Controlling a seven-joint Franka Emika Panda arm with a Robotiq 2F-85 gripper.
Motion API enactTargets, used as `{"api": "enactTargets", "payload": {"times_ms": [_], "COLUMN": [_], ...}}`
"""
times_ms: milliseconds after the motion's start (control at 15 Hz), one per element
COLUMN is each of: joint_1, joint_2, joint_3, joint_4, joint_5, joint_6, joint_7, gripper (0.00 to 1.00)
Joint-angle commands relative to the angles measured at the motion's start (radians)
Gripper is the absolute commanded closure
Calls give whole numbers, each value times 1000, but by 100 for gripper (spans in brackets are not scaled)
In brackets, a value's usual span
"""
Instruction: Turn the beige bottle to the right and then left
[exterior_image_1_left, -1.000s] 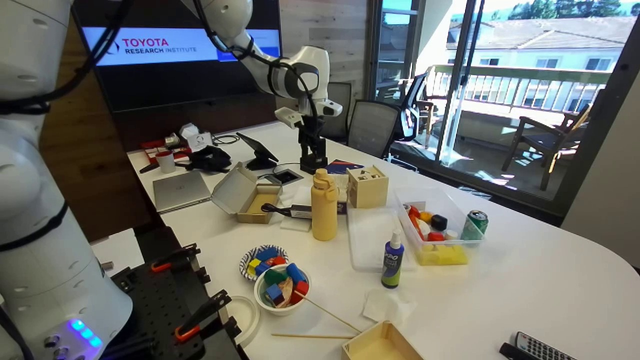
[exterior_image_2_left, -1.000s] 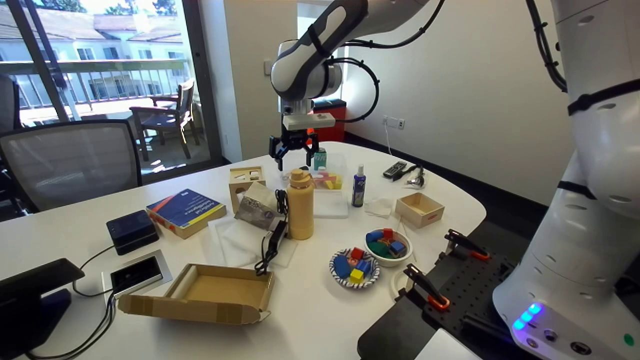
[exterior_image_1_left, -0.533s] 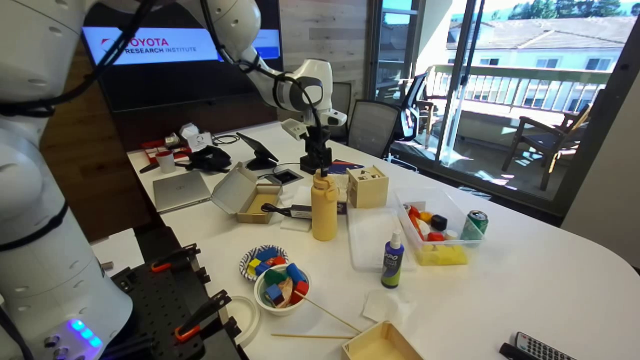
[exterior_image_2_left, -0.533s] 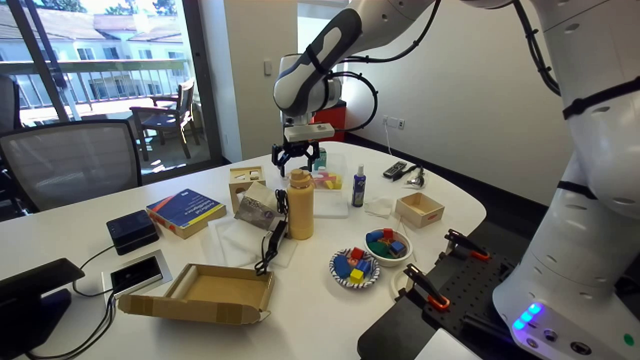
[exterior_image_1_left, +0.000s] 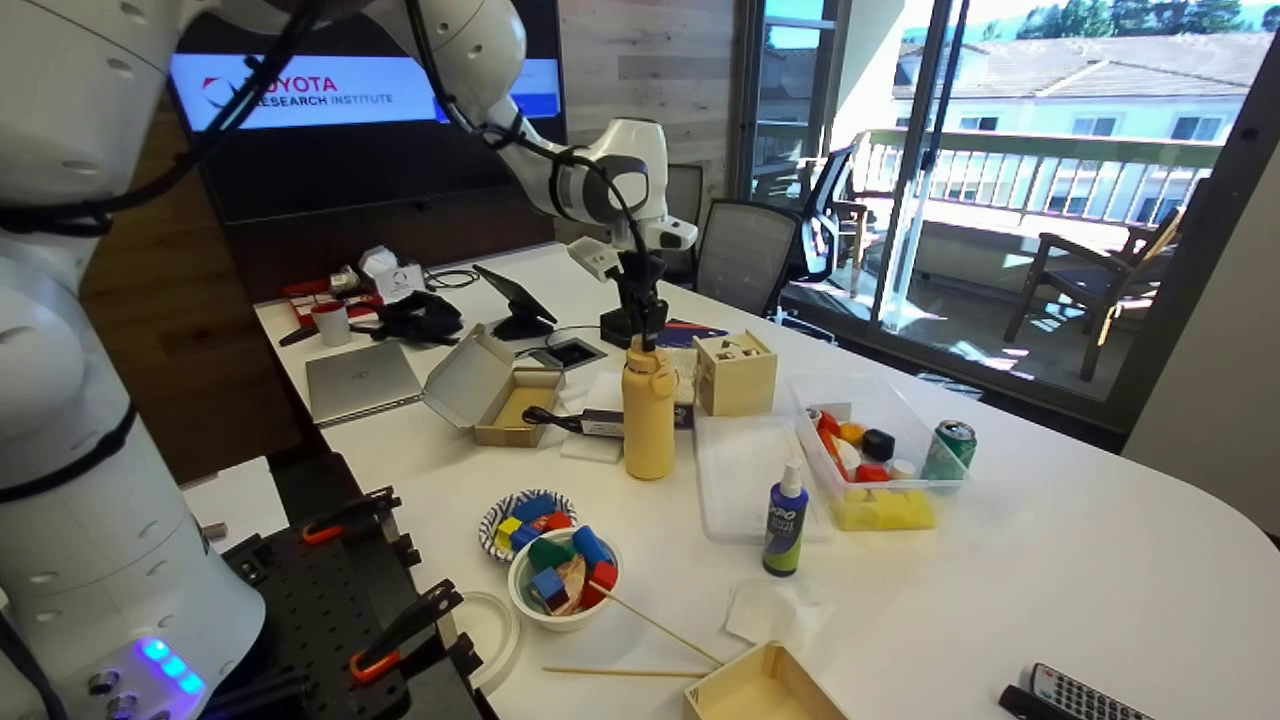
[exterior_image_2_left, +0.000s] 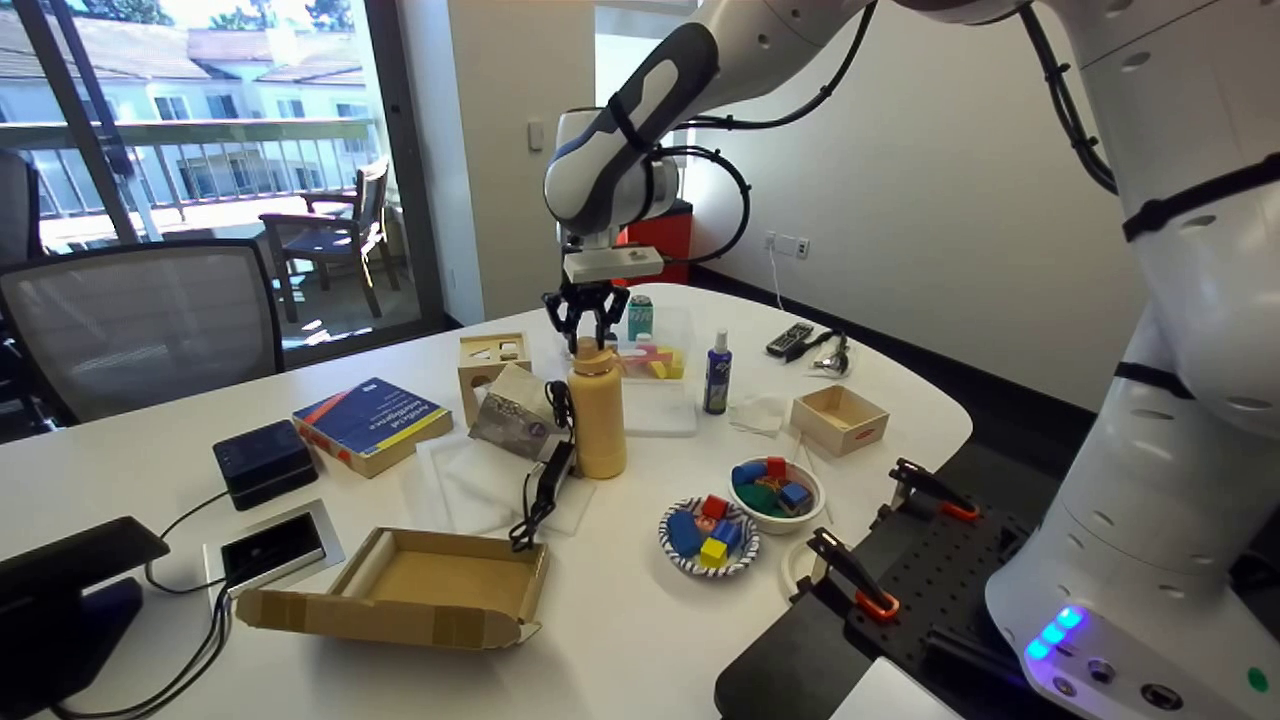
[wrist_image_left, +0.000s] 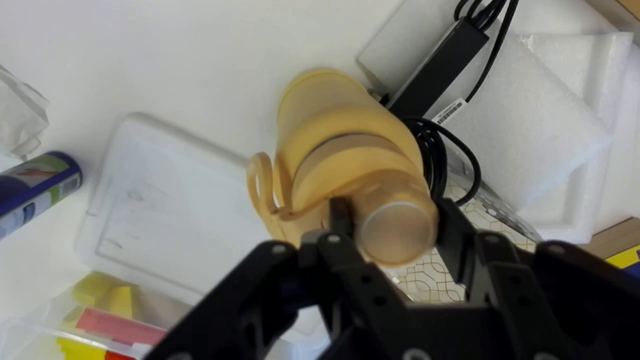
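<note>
The beige bottle (exterior_image_1_left: 649, 430) stands on the table in both exterior views, its carry loop toward the side of the clear container. In an exterior view the bottle (exterior_image_2_left: 600, 425) leans very slightly, with its top toward the wooden shape box. From above, my gripper (wrist_image_left: 392, 220) is closing on the bottle's cap, one black finger on either side of it. The wrist view looks down on the round cap top, and the bottle's body (wrist_image_left: 325, 107) runs away behind it. Contact at the far side of the cap is partly hidden by the fingers.
Close to the bottle lie a black power adapter (exterior_image_2_left: 552, 475), white foam sheets and a wooden shape box (exterior_image_1_left: 736, 375). A clear lid (wrist_image_left: 175, 205), a spray bottle (exterior_image_1_left: 785, 525) and a clear container with a green can (exterior_image_1_left: 950, 450) stand nearby. Bowls of blocks (exterior_image_2_left: 710, 537) sit nearer the arm's base.
My gripper has come down from above the bottle to its cap, and its fingers are closing from wide apart onto the cap. The bottle's top has shifted slightly.
</note>
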Motion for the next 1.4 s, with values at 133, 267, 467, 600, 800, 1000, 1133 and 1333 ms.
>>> {"api": "enactTargets", "payload": {"times_ms": [133, 267, 467, 600, 800, 1000, 1133, 1333], "joint_1": [22, 34, 67, 97, 124, 126, 121, 105], "joint_2": [-15, -19, -24, -29, -29, -30, -31, -33], "joint_3": [-27, -36, -65, -91, -114, -116, -112, -101], "joint_4": [-1, -5, -16, -22, -27, -33, -39, -46], "joint_5": [-22, -24, -34, -47, -66, -71, -66, -50], "joint_6": [-20, -41, -48, -53, -60, -64, -66, -75], "joint_7": [40, 71, 181, 263, 372, 451, 492, 532], "gripper": [80, 80, 80, 80, 80, 80, 80, 80]}}
